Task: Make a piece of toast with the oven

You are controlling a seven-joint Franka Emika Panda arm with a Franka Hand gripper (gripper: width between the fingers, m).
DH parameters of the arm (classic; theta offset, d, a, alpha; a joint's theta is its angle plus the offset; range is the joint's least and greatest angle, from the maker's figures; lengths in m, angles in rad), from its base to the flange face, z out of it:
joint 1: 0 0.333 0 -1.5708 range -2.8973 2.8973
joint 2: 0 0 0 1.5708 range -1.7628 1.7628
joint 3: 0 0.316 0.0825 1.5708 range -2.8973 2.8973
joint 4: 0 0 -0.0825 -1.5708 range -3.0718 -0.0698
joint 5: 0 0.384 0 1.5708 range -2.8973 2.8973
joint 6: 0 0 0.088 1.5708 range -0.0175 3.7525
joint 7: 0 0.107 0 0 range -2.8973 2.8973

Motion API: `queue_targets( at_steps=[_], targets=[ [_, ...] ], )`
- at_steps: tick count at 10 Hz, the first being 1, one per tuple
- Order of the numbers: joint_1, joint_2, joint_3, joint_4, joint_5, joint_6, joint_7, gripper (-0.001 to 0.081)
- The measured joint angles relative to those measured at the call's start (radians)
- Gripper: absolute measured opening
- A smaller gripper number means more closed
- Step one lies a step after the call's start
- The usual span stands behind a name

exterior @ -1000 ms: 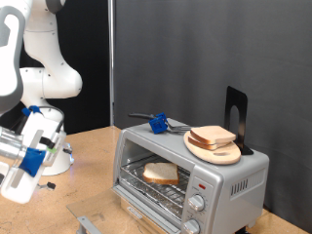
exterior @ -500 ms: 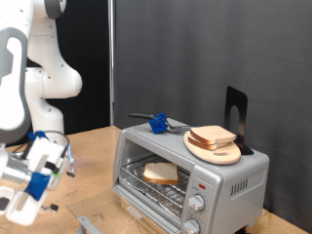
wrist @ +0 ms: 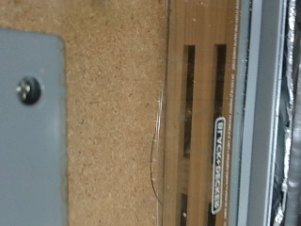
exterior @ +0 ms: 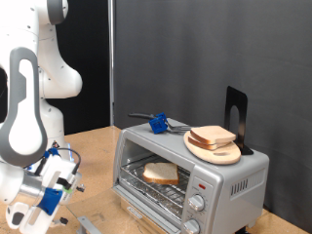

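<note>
Toast loaded: piece of toast [exterior: 161,175] lies on the rack inside the oven [exterior: 191,175], door open. Likely step: door closing, calling for a low reach. Gripper [exterior: 51,190] hangs low at the exterior view's left, well apart (finger spread unreadable, nothing seen held). Wrist view shows tabletop, a gray metal plate and part of the oven door; fingers out of frame.

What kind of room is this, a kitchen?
Probably a robot lab set up as a pretend kitchen. A white robot arm stands on a wooden table beside a small oven, with black curtains behind instead of kitchen walls.
</note>
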Motion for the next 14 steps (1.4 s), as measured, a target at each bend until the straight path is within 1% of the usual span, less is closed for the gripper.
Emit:
queue_targets(
  at_steps=[2,4,6,9,12,14],
  targets=[
    [0.000,0.013,0.013,-0.007,0.015,0.018,-0.011,0.0682],
    [0.000,0.018,0.025,-0.014,0.027,0.020,-0.020,0.0682],
    [0.000,0.019,0.036,-0.017,0.026,-0.006,-0.019,0.0682],
    [-0.006,-0.004,0.038,-0.017,0.001,-0.127,-0.017,0.0682],
    [-0.024,-0.073,0.024,-0.020,-0.022,-0.278,0.001,0.0682],
    [-0.029,-0.125,0.022,-0.028,-0.009,-0.336,0.028,0.0682]
  ],
)
